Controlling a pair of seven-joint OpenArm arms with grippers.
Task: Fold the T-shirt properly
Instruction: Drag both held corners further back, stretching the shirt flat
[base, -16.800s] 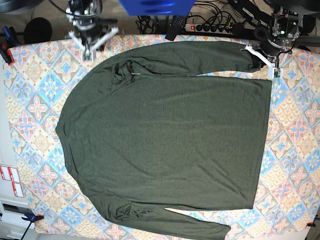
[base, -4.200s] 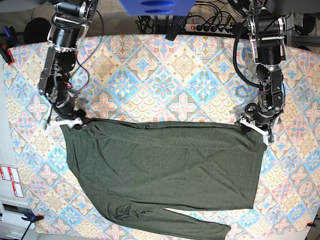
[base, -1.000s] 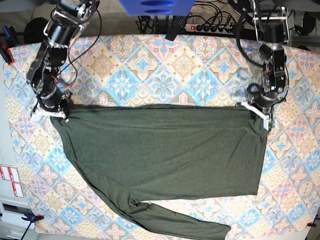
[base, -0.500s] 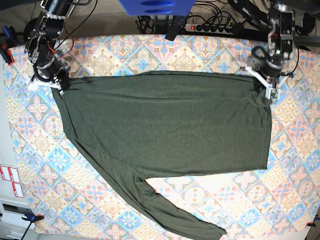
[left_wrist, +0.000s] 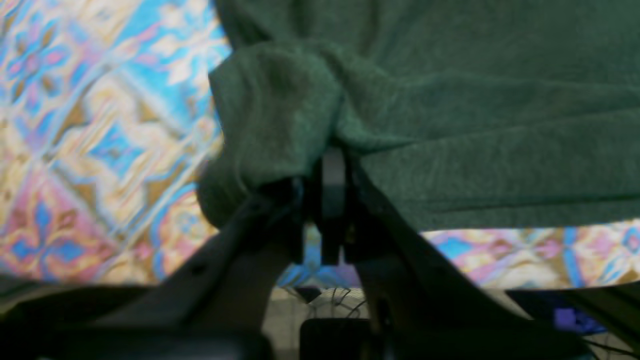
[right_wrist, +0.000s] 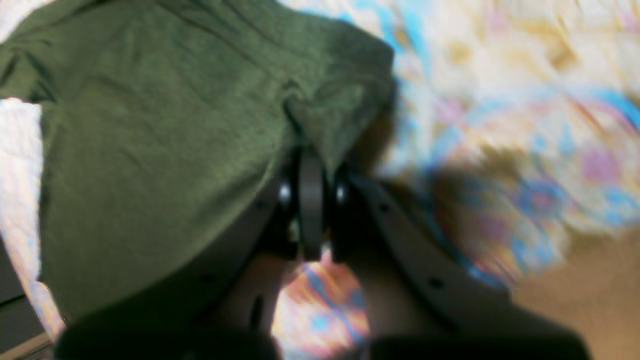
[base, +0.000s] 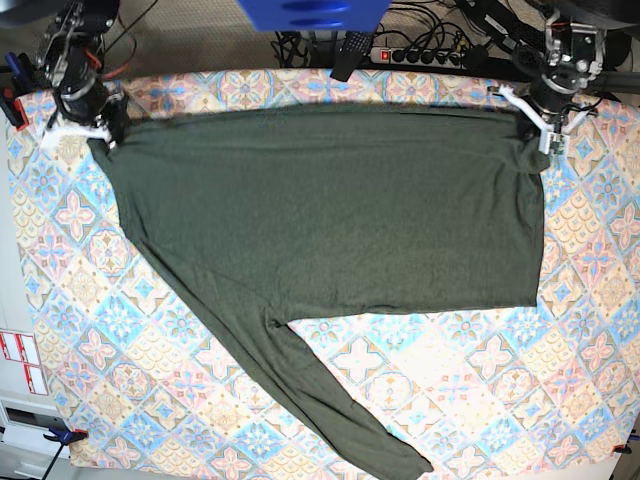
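The dark olive-green T-shirt lies flat across the far half of the patterned table. One long sleeve trails diagonally toward the near edge. My right gripper is shut on the shirt's far corner at the base view's left. In the right wrist view, the right gripper has bunched fabric pinched between its closed fingers. My left gripper is shut on the far corner at the base view's right. The left wrist view shows the left gripper clamped on a fold of the cloth.
A blue object hangs over the far edge, with a power strip and cables behind the table. Clamps hold the tablecloth at the left edge and at the near left corner. White labels sit at the left.
Both grippers have carried the shirt's held edge from mid-table to the far edge. The whole shirt slid with them, and the trailing sleeve dragged up and swung diagonal.
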